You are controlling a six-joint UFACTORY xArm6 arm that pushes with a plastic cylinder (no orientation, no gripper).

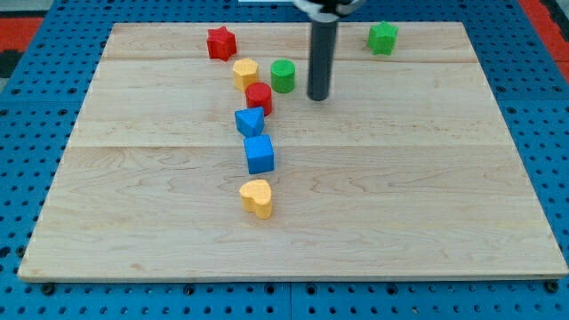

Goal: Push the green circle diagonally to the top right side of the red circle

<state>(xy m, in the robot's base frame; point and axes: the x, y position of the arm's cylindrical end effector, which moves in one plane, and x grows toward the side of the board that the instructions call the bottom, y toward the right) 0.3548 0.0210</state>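
The green circle stands on the wooden board just up and to the right of the red circle, nearly touching it. My tip is a dark rod end on the board, a short way to the right of the green circle and level with the red circle, touching neither.
A yellow block sits left of the green circle. A red star lies at upper left, a green star-like block at upper right. Two blue blocks and a yellow heart line up below the red circle.
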